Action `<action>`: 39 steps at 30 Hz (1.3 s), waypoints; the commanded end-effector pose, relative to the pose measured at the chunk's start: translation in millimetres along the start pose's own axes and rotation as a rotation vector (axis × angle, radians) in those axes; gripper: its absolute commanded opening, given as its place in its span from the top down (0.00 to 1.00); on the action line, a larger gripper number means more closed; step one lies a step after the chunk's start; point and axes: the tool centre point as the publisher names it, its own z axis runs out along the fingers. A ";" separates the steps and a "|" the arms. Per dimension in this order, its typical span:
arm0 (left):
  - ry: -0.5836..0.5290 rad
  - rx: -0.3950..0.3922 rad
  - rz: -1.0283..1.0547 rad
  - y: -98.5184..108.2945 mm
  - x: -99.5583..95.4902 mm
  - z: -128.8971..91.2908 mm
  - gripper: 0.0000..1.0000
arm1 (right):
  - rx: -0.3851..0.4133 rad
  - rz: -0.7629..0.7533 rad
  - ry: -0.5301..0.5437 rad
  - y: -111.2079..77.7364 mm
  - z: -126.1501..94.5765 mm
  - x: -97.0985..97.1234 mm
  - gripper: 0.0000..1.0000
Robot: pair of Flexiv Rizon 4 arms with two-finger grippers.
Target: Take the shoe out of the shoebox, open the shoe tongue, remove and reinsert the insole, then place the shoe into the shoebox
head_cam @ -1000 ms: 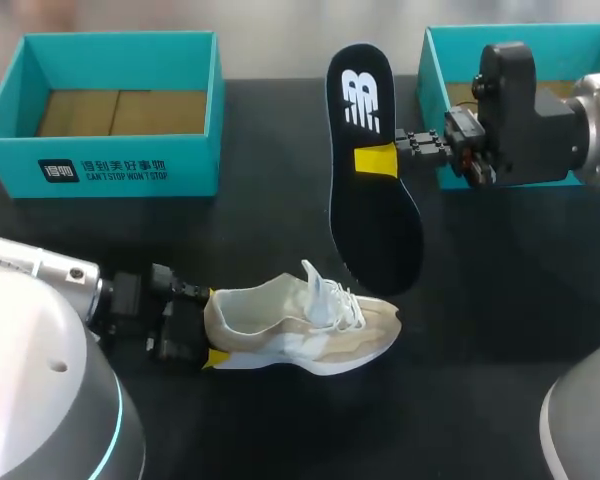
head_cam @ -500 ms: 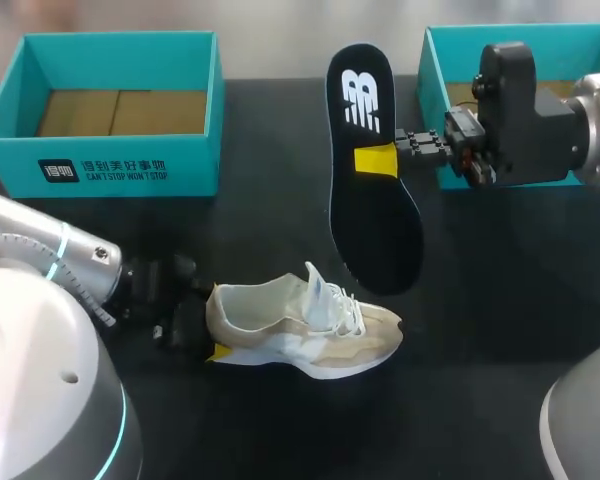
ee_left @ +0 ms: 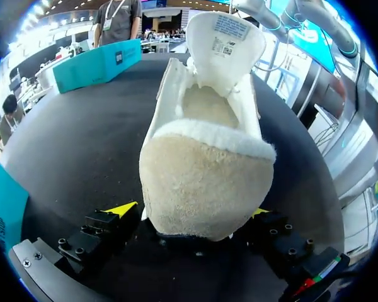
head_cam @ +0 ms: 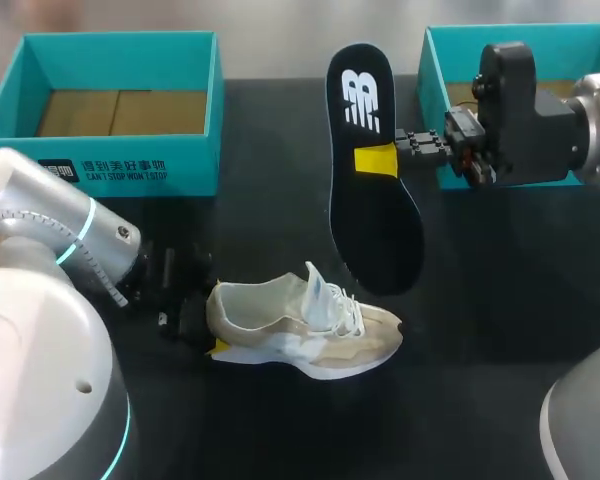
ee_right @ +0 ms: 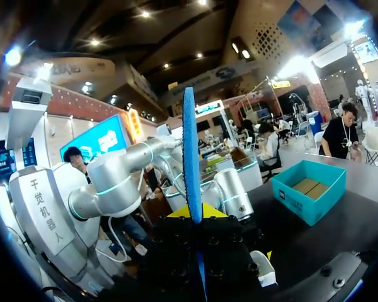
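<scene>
A cream and beige shoe point(head_cam: 305, 322) stands upright on the black table, toe to the right, tongue pulled up. My left gripper point(head_cam: 208, 320) is at its heel. In the left wrist view the fuzzy heel point(ee_left: 205, 182) sits between the wide-spread fingers of the left gripper point(ee_left: 190, 211), which is open. My right gripper point(head_cam: 378, 160) is shut on the black insole point(head_cam: 372, 215) and holds it in the air above and behind the shoe, logo end away from me. In the right wrist view the insole point(ee_right: 191, 151) shows edge-on, standing up from the right gripper point(ee_right: 194, 214).
A teal shoebox point(head_cam: 110, 165) with a cardboard floor stands at the back left. A second teal box point(head_cam: 435, 70) is at the back right, partly behind my right wrist. Bare black tabletop lies in front of the shoe and to its right.
My left arm's wrist has swung up and inward while its gripper stays at the heel. The shoe has barely moved. The right arm and the insole have not moved.
</scene>
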 end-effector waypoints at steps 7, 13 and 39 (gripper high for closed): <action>-0.004 -0.337 0.059 1.5 0.9 -12.5 0.00 | 0.000 0.001 0.000 0.2 2.4 -0.9 1.00; -0.004 -0.337 0.059 1.5 0.9 -12.5 0.00 | 0.000 0.001 0.000 0.2 2.4 -0.9 1.00; -0.015 -0.561 0.164 -2.0 7.1 -44.4 0.00 | 0.000 0.001 0.000 0.2 2.4 -0.9 1.00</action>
